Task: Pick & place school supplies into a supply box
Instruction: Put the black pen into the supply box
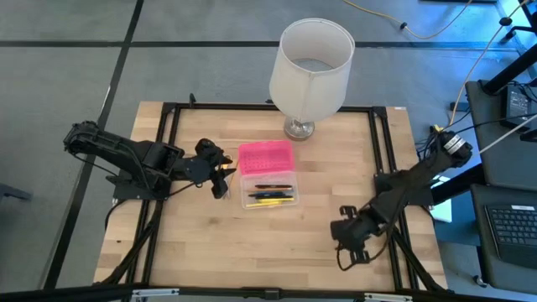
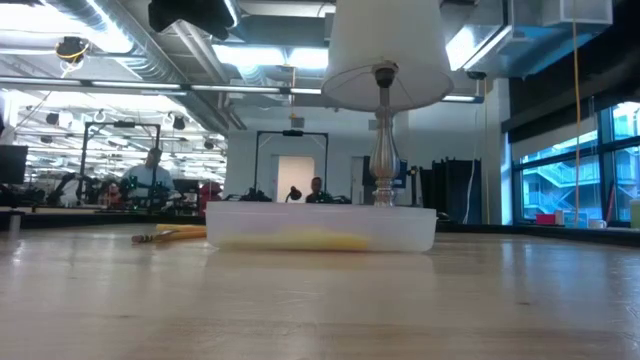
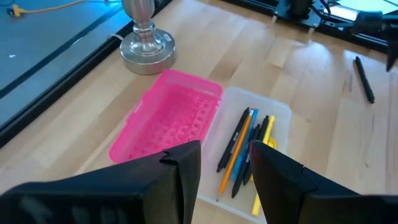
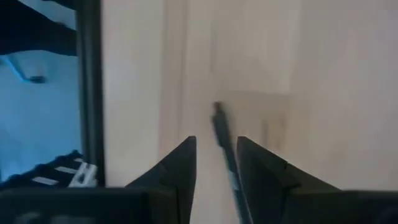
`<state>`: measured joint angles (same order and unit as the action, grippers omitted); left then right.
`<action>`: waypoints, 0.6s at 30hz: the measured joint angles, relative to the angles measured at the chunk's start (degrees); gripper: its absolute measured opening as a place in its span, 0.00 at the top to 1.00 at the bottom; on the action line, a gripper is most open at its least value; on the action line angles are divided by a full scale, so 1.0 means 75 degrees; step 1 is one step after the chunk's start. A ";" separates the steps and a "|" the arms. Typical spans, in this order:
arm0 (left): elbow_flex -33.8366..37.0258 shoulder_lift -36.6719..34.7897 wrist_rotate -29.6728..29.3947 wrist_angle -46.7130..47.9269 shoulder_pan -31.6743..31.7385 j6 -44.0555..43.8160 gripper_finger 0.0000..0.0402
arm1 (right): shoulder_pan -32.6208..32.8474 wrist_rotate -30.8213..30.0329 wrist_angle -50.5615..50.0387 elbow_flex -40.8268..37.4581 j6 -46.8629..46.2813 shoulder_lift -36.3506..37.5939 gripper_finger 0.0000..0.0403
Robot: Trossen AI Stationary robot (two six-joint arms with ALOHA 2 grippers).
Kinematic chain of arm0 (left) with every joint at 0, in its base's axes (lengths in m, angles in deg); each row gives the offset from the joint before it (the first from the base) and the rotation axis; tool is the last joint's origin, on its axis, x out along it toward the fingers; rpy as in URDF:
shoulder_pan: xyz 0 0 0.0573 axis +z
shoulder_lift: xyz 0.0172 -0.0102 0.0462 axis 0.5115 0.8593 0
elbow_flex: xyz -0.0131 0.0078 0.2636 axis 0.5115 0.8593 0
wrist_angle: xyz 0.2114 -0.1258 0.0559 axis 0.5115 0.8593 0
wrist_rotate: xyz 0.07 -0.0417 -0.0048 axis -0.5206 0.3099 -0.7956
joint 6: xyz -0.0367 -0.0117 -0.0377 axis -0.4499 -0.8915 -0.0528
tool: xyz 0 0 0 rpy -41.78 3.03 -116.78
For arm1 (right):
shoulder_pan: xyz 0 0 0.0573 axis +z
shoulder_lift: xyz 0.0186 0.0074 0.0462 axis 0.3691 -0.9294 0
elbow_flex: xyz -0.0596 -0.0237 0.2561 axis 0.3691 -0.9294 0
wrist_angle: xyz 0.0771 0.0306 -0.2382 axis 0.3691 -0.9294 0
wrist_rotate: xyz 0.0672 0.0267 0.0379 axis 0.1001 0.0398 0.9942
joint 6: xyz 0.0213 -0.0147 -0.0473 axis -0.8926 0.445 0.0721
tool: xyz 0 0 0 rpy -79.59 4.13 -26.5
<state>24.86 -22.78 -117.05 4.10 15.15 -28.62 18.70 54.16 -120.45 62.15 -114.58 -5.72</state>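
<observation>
Wooden counter point(image 1: 252, 243) carries the open supply box point(image 1: 268, 190) holding pens; low view blurs them. Left gripper point(image 3: 225, 180) beside it, jaws parted, empty. Right gripper point(image 4: 215, 163) jaws hover above a blurred pen point(image 4: 225, 149); nothing gripped.

The table point(image 1: 252, 243) was pale wood, planked, with a soft satin sheen. The box point(image 3: 277, 115) looked like frosted clear plastic, its lid point(image 3: 168, 118) glossy pink plastic with a dimpled inside. The lamp point(image 1: 312, 63) wore a matt white cloth-like shade over a polished metal base point(image 3: 146, 46). Both arms showed matt black, the pen point(image 4: 225, 149) dark and smooth.
</observation>
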 joint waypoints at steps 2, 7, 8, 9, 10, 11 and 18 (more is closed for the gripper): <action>0.0000 0.0000 -0.0001 -0.0002 0.0000 -0.0002 0.68 | 0.0117 0.0008 0.0575 -0.0181 -0.0268 -0.0088 0.70; 0.0000 0.0000 0.0003 0.0000 0.0000 0.0000 0.68 | 0.0231 -0.0026 0.0796 -0.0296 -0.0698 -0.0312 0.62; 0.0000 0.0000 -0.0003 -0.0003 0.0000 0.0000 0.68 | 0.0251 -0.0061 0.0701 -0.0296 -0.0717 -0.0342 0.60; 0.0000 0.0000 -0.0010 0.0000 0.0000 0.0000 0.68 | 0.0254 -0.0069 0.0613 -0.0296 -0.0720 -0.0376 0.58; 0.0000 0.0000 -0.0033 0.0000 0.0000 0.0000 0.68 | 0.0254 -0.0055 0.0551 -0.0296 -0.0755 -0.0417 0.56; 0.0000 0.0000 -0.0066 0.0000 0.0000 0.0000 0.68 | 0.0254 -0.0001 0.0528 -0.0299 -0.0909 -0.0441 0.54; 0.0000 0.0000 -0.0160 0.0003 0.0000 -0.0003 0.68 | 0.0487 0.0187 0.0780 -0.0299 -0.0550 -0.0462 0.49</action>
<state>24.86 -22.78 -118.25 4.12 15.15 -28.64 22.35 55.57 -114.61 59.91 -118.71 -9.19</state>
